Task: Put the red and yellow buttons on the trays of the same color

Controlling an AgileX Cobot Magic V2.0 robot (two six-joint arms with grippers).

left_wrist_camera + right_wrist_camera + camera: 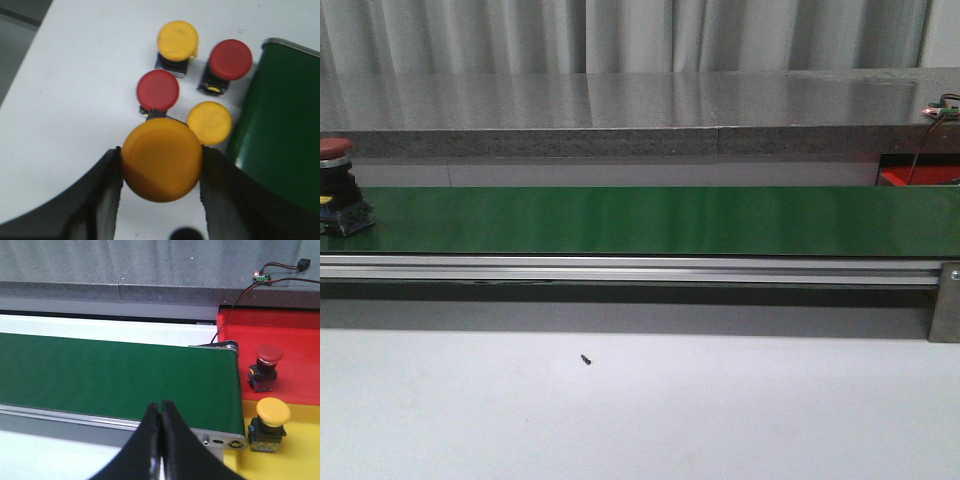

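My left gripper (161,160) is shut on a yellow button (161,159), held above the white table. Below it stand two red buttons (158,90) (230,60) and two more yellow buttons (178,41) (209,123), beside the end of the green belt (275,135). In the front view a red button (337,185) rides at the belt's far left end. My right gripper (161,412) is shut and empty, over the near rail of the belt. Past the belt's right end a red button (266,366) stands on the red tray (295,345) and a yellow button (270,422) on the yellow tray (300,450).
The green conveyor belt (650,220) spans the table with an aluminium rail (620,268) along its front. A grey stone ledge (620,115) runs behind it, with a small circuit board and wires (262,277). A tiny dark screw (586,359) lies on the white tabletop.
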